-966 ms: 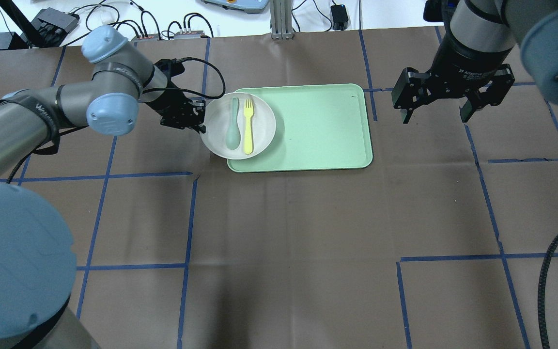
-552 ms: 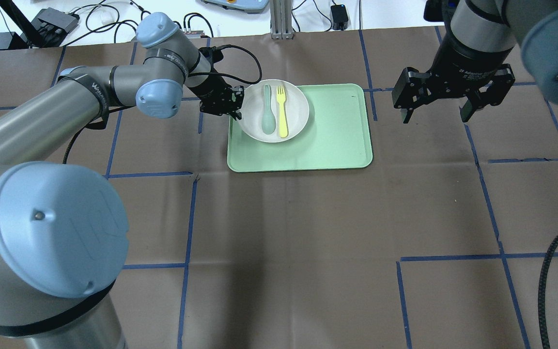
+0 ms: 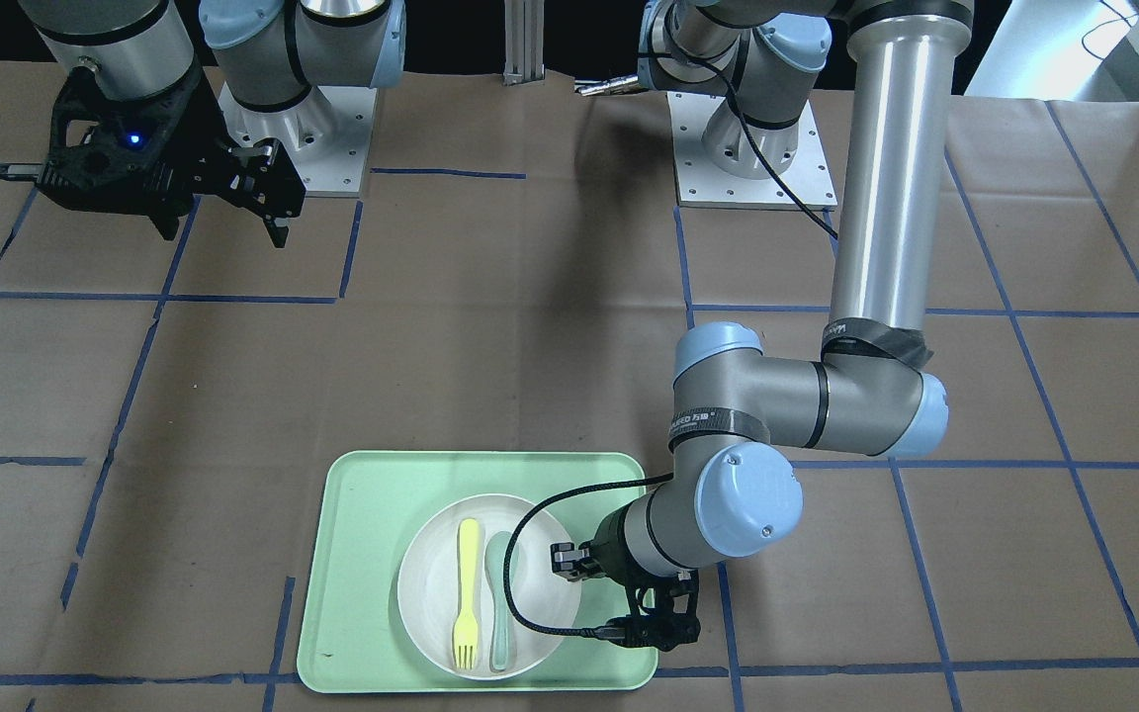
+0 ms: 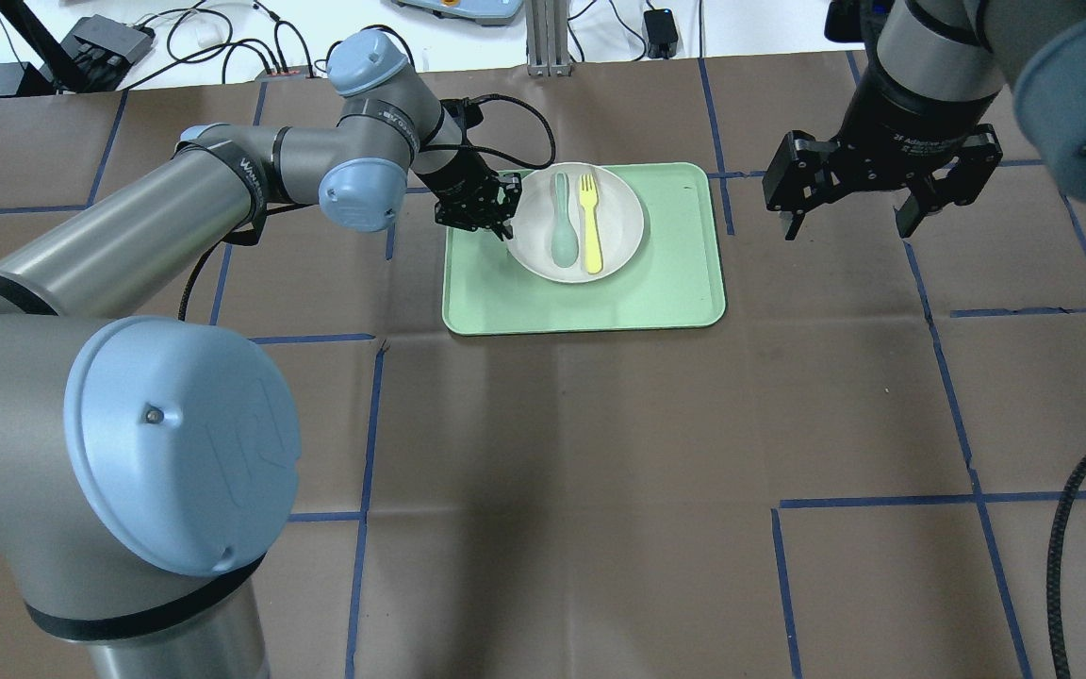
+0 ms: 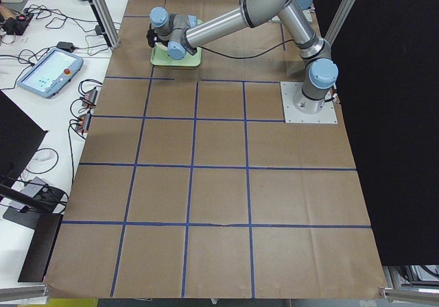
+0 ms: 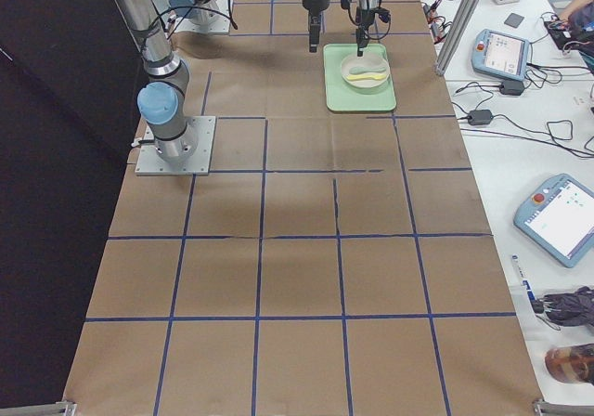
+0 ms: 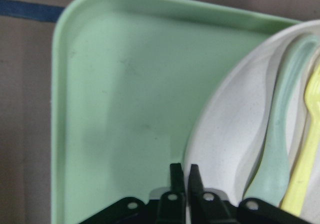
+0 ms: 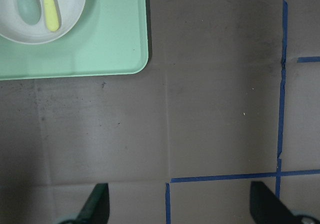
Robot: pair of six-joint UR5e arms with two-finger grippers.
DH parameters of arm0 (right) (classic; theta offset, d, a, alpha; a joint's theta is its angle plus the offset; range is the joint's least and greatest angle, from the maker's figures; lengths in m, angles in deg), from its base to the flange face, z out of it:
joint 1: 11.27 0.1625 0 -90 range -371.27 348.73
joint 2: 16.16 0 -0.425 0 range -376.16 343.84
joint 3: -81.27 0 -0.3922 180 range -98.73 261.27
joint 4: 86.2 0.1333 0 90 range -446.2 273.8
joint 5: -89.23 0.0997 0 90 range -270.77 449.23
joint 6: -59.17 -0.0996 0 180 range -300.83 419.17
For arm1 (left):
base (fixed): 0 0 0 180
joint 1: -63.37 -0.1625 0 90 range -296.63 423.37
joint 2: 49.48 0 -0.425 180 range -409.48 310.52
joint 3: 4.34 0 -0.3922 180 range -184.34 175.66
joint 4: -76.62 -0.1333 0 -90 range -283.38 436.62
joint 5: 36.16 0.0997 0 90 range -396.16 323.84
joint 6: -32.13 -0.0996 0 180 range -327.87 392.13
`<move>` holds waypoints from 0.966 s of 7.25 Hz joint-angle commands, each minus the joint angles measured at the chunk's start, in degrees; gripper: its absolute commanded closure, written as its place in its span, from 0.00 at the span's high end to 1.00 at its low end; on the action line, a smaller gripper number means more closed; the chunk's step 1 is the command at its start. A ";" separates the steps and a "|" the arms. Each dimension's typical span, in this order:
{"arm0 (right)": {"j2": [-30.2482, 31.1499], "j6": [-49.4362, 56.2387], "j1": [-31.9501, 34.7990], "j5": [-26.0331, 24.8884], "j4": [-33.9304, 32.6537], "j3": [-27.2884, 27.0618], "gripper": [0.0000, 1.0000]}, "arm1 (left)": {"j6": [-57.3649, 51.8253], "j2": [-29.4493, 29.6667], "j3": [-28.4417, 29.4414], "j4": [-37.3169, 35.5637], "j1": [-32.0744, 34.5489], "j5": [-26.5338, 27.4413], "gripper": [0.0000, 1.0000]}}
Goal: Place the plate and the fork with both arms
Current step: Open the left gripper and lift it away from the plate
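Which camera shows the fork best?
Exterior front-facing: the fork lies whole on the plate, largest, tines clear. Overhead shows it whole but smaller; both wrist cameras crop it; side views show it tiny at best.

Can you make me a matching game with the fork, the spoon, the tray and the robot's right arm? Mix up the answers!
Things:
1 fork
2 spoon
3 tray
4 right arm

Clues:
A mint green, under the plate
B jaws open, off to the tray's side
C pale yellow
D grey-green, lying beside the fork

Pairs: 1-C, 2-D, 3-A, 4-B.
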 commanded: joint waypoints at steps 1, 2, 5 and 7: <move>-0.02 0.04 -0.02 0.02 0.04 0.00 1.00 | 0.37 -0.45 -0.21 0.92 0.23 -0.03 0.01; -0.02 0.04 0.06 0.02 -0.05 0.00 1.00 | 0.37 -0.54 -0.04 1.54 0.14 -0.03 0.10; -0.02 0.04 0.06 0.02 -0.05 0.00 1.00 | 0.37 -1.94 -0.73 2.50 0.06 0.32 0.79; -0.02 0.04 -0.02 0.20 -0.40 0.00 1.00 | 0.11 -6.40 -3.88 3.47 -0.90 1.81 0.98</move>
